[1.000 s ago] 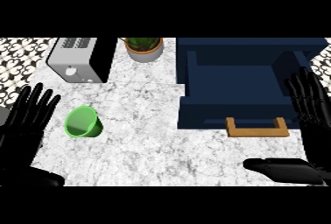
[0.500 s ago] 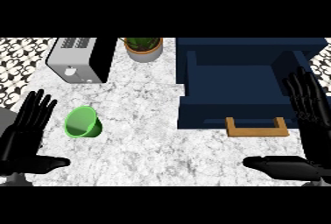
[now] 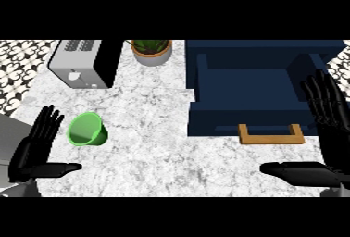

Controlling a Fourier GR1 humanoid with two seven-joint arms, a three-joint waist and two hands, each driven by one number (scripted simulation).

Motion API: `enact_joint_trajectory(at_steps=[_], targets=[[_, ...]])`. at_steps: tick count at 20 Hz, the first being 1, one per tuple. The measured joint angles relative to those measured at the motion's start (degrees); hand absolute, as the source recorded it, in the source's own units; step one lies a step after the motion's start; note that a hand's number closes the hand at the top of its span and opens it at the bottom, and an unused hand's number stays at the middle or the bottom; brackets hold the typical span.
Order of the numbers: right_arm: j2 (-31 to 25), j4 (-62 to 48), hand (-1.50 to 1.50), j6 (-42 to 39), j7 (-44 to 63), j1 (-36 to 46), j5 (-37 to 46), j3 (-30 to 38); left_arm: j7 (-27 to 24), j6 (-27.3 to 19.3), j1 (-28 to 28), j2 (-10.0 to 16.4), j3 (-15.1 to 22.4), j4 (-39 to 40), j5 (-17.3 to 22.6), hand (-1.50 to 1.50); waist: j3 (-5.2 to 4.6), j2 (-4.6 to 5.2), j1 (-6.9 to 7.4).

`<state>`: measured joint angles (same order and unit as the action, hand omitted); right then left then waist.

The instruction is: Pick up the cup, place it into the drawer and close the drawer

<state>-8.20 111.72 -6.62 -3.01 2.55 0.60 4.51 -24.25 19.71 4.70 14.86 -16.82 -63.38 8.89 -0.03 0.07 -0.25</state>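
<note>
The left hand (image 3: 35, 152) stands just left of the cup (image 3: 87, 129), fingers straight and upright, thumb stuck out sideways, holding nothing. The right hand (image 3: 334, 139), far right of the cup, has the same flat pose (thumb pointing back toward the cup) and holds nothing either. The cup stands upright on the tabletop (image 3: 157, 152), touching neither hand, its mouth showing only green inside, while right of it the drawer (image 3: 226, 122) stands open, showing only its blue floor.
</note>
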Motion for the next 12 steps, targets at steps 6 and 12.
enact_joint_trajectory(at_steps=[6,12], targets=[[-0.11,1.56,-1.5,-0.53,2.02,0.5,-0.18,0.06,-11.53,0.92,6.87,2.28,-1.41,19.25,-3.49,-1.5,-0.03,0.05,-0.26],[-0.13,0.5,-1.5,-1.6,1.13,0.76,-0.68,0.68,-21.06,1.09,13.74,5.29,-2.61,36.29,-5.92,-1.5,-0.06,0.14,-0.43]])
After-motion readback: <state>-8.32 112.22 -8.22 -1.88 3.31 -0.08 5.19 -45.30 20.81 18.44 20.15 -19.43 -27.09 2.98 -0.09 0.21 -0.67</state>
